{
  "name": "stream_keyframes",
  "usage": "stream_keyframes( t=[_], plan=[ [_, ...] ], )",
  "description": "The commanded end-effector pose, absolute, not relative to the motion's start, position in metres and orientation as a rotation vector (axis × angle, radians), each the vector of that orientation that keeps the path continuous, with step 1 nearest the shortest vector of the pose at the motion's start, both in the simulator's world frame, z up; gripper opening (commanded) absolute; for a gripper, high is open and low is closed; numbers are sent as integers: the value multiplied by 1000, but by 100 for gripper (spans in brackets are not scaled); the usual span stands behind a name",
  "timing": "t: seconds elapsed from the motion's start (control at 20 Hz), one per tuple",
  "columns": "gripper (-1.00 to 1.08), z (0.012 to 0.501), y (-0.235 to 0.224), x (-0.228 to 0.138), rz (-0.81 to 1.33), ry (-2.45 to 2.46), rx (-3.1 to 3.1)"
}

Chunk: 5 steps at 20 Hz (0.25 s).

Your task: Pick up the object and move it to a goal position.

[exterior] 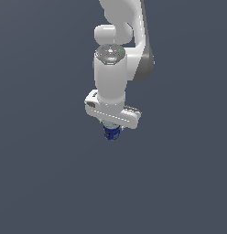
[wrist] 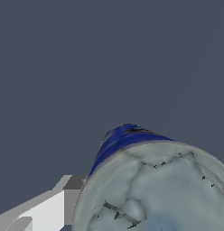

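The object is a tiny dark blue item with a pale bluish-white upper part. In the exterior view it sits directly under the white gripper bar, partly hidden by it. My gripper is around it; the fingers are hidden, so I cannot tell if they press on it. In the wrist view the object fills the lower right, pale cracked top with a dark blue side, and one grey-white finger lies right beside it.
A plain dark grey-blue surface fills both views. The white arm rises above the gripper. No goal marker shows.
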<state>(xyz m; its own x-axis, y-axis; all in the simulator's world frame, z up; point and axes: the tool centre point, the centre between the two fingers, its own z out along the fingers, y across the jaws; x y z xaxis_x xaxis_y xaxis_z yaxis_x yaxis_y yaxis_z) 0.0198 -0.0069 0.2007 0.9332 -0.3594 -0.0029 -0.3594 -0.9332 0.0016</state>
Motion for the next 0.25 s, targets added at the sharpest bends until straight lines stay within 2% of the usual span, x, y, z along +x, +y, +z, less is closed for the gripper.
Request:
stream_keyframes(
  t=[0.0, 0.2],
  plan=[
    [-100, 209, -7, 24, 0, -574, 3088],
    [-100, 212, -8, 26, 0, -574, 3088]
  ],
)
